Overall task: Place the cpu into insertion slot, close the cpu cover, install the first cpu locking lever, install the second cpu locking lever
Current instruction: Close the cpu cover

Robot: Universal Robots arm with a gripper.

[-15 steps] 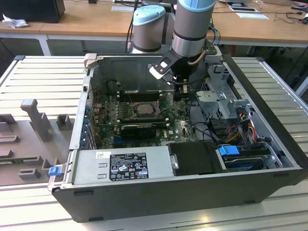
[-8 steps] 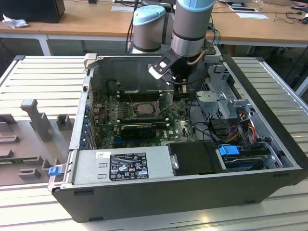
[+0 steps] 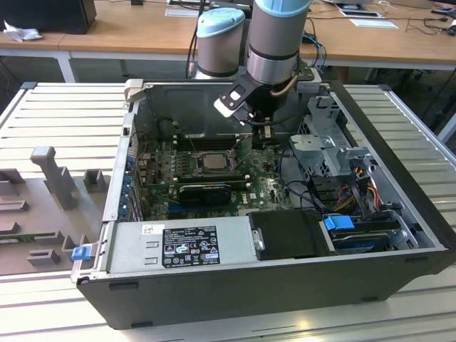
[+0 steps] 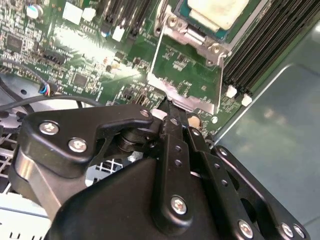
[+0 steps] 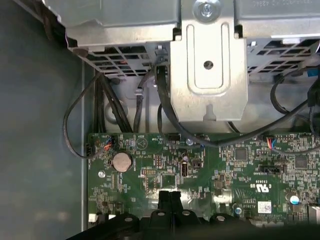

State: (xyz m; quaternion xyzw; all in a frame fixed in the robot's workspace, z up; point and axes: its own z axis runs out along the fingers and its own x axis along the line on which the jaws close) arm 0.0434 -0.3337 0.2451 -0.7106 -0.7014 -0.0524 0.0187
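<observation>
The cpu (image 3: 211,161) lies flat in the insertion slot (image 3: 194,158) on the green motherboard; the second wrist view shows its pale top (image 4: 217,10) inside the socket's silvery rim (image 4: 192,39). The cpu cover (image 4: 182,97) is swung open away from the socket, and the board shows through its window. My gripper (image 3: 261,139) hangs inside the case, to the exterior view's right of the socket. Its fingertips (image 4: 167,107) meet the cover's free edge, and the black fingers (image 5: 169,196) are pressed together. I can make out the locking levers.
Long black memory slots (image 4: 265,55) run beside the socket. A black card with heatsink (image 3: 206,191) sits in front of it. The power supply (image 3: 178,242), drive cage (image 3: 335,153) and loose cables (image 3: 349,192) crowd the case. A metal bracket (image 5: 208,75) hangs over the board.
</observation>
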